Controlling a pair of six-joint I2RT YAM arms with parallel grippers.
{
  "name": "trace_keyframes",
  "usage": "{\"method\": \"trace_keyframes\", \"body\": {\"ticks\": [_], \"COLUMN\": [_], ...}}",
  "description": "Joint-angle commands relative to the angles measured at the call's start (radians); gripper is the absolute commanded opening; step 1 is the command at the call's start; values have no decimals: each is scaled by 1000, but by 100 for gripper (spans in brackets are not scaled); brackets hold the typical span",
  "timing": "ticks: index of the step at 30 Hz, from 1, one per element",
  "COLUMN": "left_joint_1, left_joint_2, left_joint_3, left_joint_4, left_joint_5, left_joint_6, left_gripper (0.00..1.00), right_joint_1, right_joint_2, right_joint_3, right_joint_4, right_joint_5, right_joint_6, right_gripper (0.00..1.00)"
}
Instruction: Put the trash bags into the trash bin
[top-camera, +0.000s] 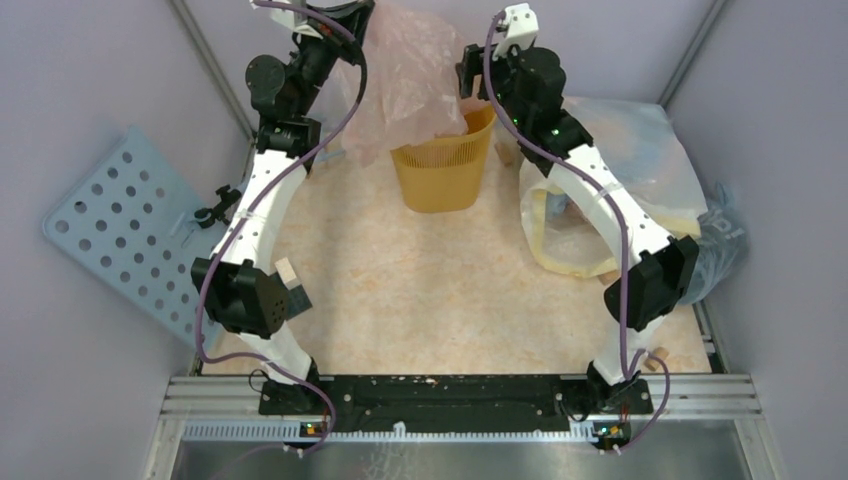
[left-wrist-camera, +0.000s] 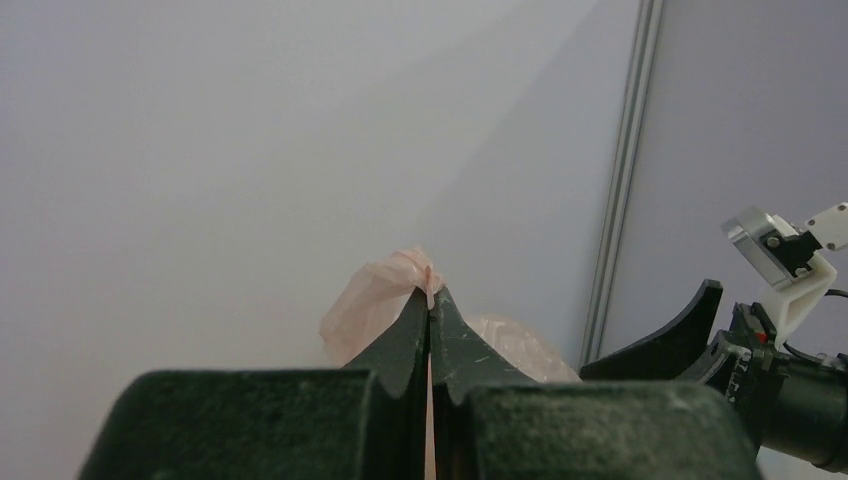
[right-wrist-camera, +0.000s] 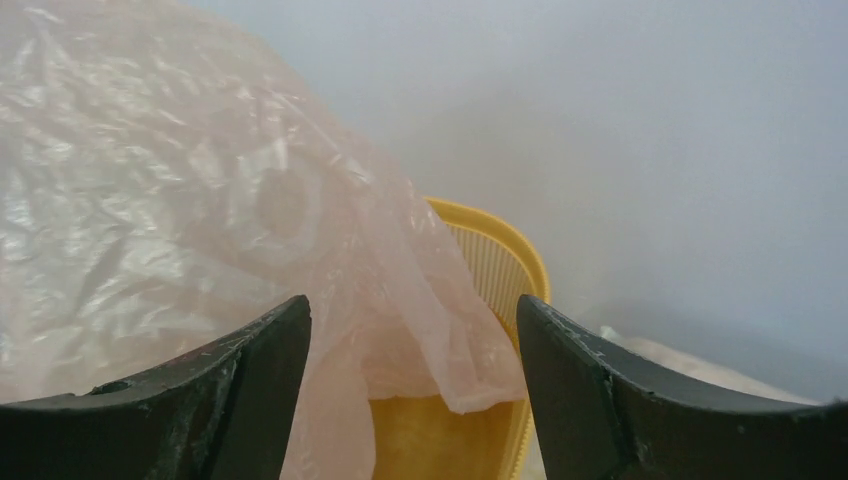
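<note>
The pale pink trash bag (top-camera: 410, 80) hangs at the back of the table, its lower end draped over the rim of the yellow-orange trash bin (top-camera: 445, 175). My left gripper (top-camera: 338, 14) is raised high and shut on the bag's top edge; in the left wrist view the film (left-wrist-camera: 375, 300) pokes out above the closed tips of the left gripper (left-wrist-camera: 431, 295). My right gripper (top-camera: 470, 82) hovers beside the bag above the bin. In the right wrist view the right gripper (right-wrist-camera: 410, 325) is open, with the bag (right-wrist-camera: 200, 200) hanging loose between its fingers over the bin (right-wrist-camera: 500, 260).
A large whitish-yellow sack (top-camera: 620, 200) lies right of the bin under the right arm, with a grey-blue bag (top-camera: 722, 240) against the right wall. A pale blue perforated board (top-camera: 120, 220) leans at the left. A small wooden block (top-camera: 288, 272) lies near the left arm.
</note>
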Motion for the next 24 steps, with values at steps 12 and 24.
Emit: {"method": "trace_keyframes", "body": {"ticks": [12, 24], "left_joint_1": [5, 5], "left_joint_2": [-43, -41], "left_joint_3": [-69, -98], "left_joint_4": [58, 55], "left_joint_5": [31, 70], "left_joint_6": [-21, -33], "left_gripper": [0, 0], "right_joint_1": [-31, -31], "right_joint_2": [157, 192], "right_joint_3": [292, 304], "right_joint_4": [-398, -463], "right_joint_5": [165, 209], "right_joint_6": [181, 246], "right_gripper": [78, 67]}}
